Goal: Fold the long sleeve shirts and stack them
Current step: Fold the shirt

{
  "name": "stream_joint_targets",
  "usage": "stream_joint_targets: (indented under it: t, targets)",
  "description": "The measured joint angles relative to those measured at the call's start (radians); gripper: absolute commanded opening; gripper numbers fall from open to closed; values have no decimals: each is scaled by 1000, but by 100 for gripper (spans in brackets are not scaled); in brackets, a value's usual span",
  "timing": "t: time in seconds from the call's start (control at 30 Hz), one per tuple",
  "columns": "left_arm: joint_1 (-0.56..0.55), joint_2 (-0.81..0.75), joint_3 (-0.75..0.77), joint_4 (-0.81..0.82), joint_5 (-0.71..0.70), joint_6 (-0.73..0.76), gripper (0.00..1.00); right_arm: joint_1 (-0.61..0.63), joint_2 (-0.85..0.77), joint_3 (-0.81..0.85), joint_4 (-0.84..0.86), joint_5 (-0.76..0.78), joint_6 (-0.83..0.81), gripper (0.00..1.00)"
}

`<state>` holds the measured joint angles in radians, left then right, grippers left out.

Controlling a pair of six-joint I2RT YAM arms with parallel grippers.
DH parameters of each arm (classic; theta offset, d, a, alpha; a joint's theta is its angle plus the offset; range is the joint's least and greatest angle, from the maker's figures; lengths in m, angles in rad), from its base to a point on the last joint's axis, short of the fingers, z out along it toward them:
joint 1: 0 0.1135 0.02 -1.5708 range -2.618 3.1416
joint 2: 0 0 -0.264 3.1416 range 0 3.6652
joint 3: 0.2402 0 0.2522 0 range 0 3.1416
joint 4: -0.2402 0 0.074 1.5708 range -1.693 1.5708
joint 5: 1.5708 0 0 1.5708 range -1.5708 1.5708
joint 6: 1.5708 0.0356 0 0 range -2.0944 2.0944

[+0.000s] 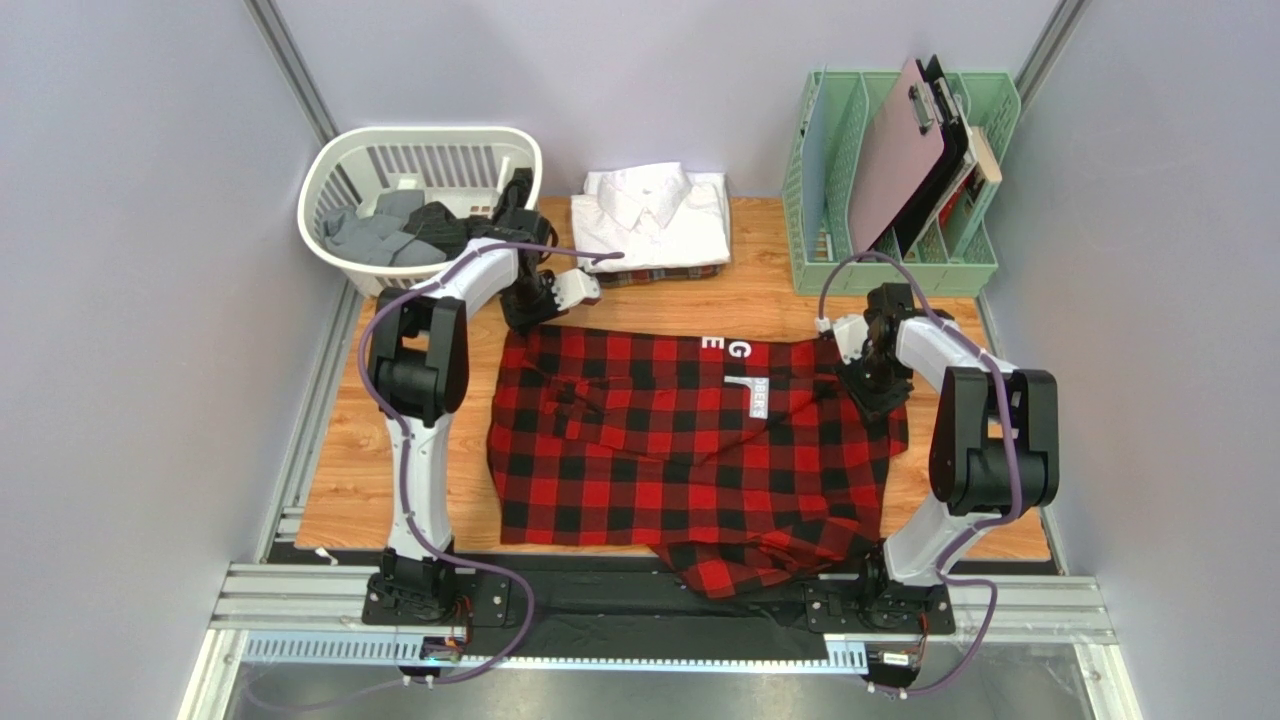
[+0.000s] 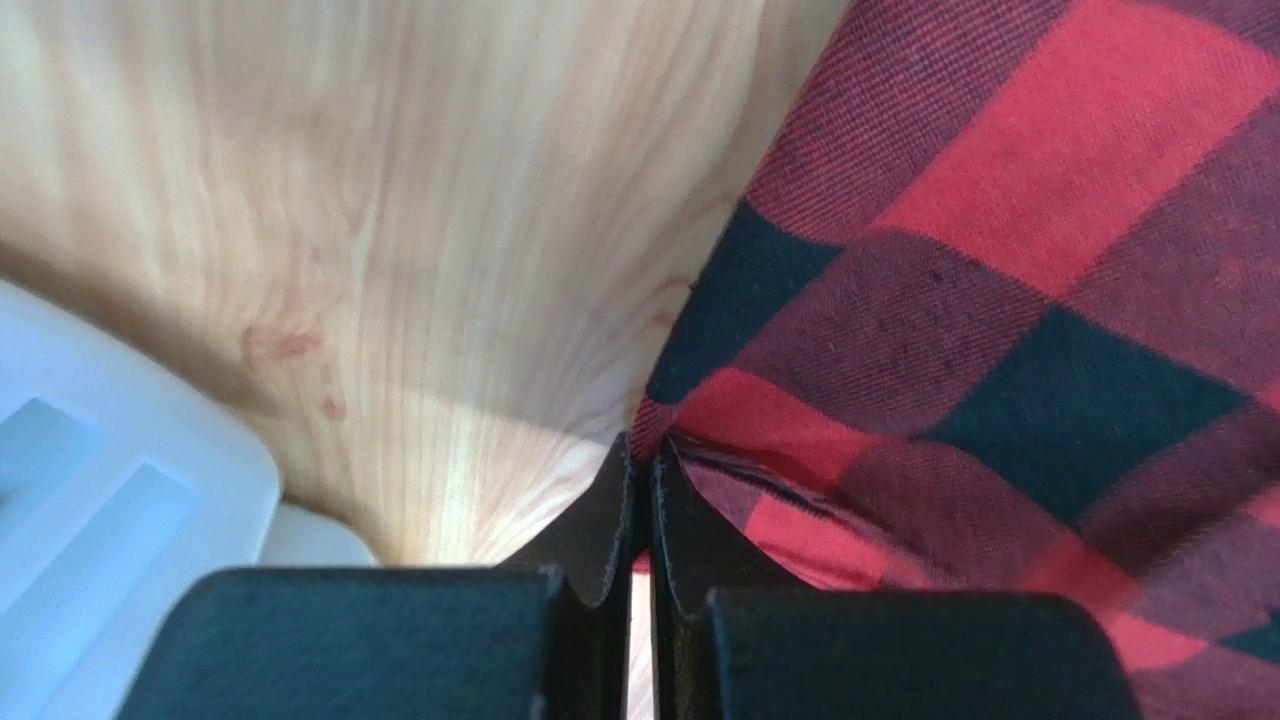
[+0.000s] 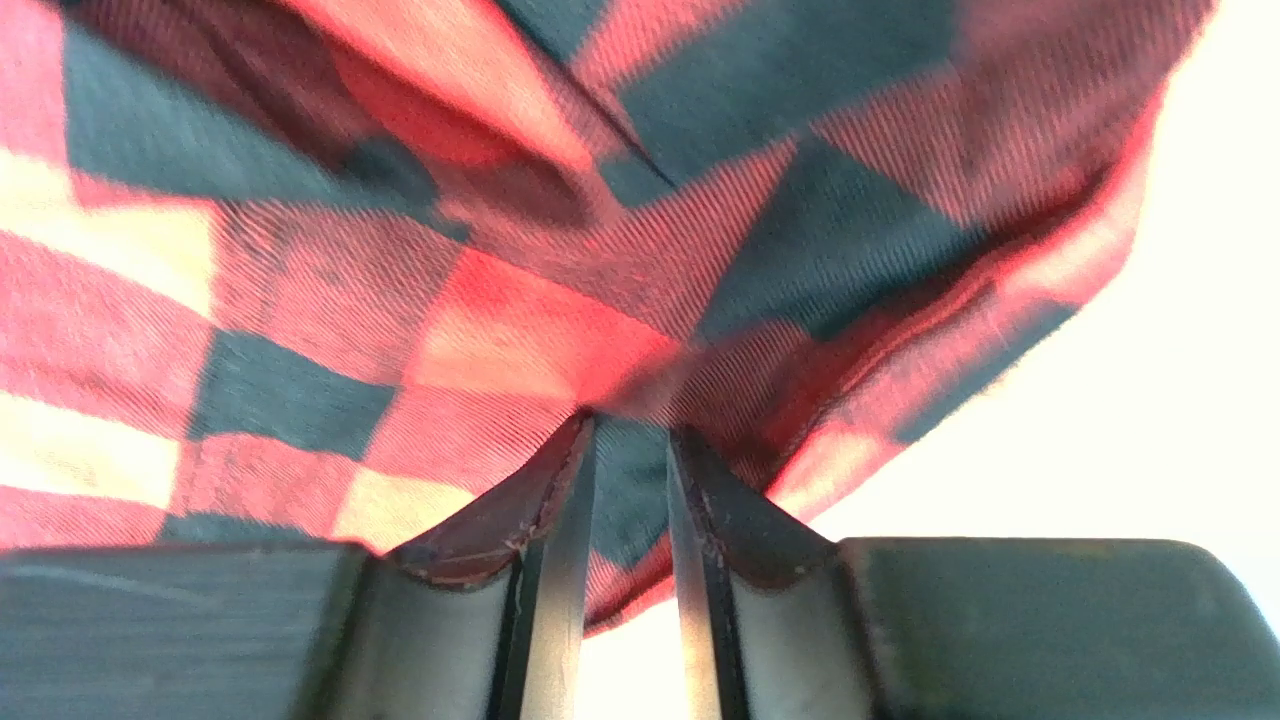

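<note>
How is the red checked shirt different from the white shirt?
The red checked shirt is spread open across the table; the white shirt is folded into a small neat block at the back. The red checked shirt has black squares; the white shirt is plain. The left hand pinches one of the red checked shirt's far corners; nothing holds the white shirt. Both are cloth shirts.

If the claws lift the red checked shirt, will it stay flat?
Probably not: the red checked shirt bunches at the right claw and spills past the table edge, so it looks floppy. It would likely sag between grips. The left claw pinches only its edge, which might slip.
</note>
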<state>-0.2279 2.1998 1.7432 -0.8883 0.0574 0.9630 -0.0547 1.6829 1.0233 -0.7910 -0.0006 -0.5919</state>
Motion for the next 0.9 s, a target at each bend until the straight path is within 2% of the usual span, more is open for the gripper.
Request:
stream_joint_targets:
  t: [0.03, 0.1, 0.17, 0.2, 0.37, 0.47, 0.57, 0.67, 0.9]
  targets:
    - [0, 4, 2, 1, -13, -3, 2, 0, 0, 9, -3, -5, -1, 33]
    - [3, 3, 2, 2, -29, -4, 18, -2, -1, 42, -32, -27, -3, 37]
    - [10, 3, 0, 3, -34, -7, 47, -6, -19, 85, -65, -69, -3, 38]
    - [14, 0, -3, 5, -34, -7, 49, -7, -34, 105, -83, -88, -2, 38]
    - [33, -90, -67, 4, 50, -51, 51, -12, -164, 201, -114, -235, 43, 36]
    - [34, -183, -90, -5, 126, -93, 52, -11, -183, 232, -84, -301, 108, 32]
    - [32, -271, -95, -5, 200, -137, 52, -7, -118, 270, -40, -325, 179, 29]
    - [31, -293, -102, 0, 236, -162, 52, -6, -12, 297, 9, -320, 232, 28]
    - [31, -220, -176, 19, 235, -203, 51, -6, 133, 296, 96, -235, 287, 29]
